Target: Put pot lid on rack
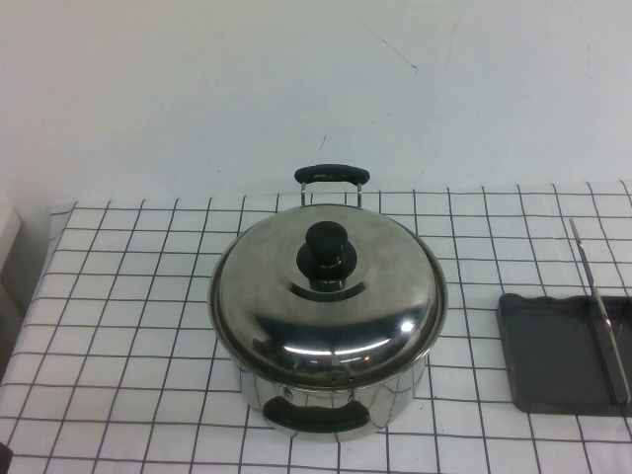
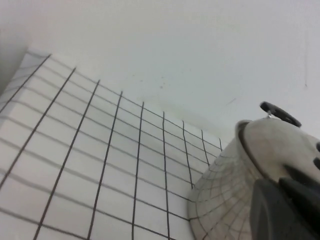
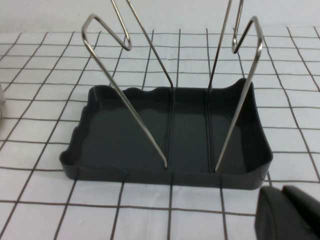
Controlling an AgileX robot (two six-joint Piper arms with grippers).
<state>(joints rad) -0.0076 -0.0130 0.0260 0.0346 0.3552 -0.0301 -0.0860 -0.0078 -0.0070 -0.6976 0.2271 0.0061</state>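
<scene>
The pot lid (image 1: 296, 301), domed shiny steel with a black knob (image 1: 328, 254), sits closed on the steel pot (image 1: 395, 400) at the table's middle. The rack (image 1: 553, 355), a dark grey tray with upright wire bars (image 1: 600, 311), stands at the right edge, empty. Neither gripper shows in the high view. My left gripper (image 2: 282, 200) is shut and empty, raised beside the pot, about level with the lid. My right gripper (image 3: 284, 205) is shut and empty, just in front of the rack (image 3: 170, 132) and its wire bars (image 3: 125, 107).
The table carries a white cloth with a black grid (image 1: 128, 296). The pot has black handles at the far side (image 1: 332, 174) and near side (image 1: 316, 420). A white wall rises behind the table. A pale object sits at the far left edge (image 1: 6, 237).
</scene>
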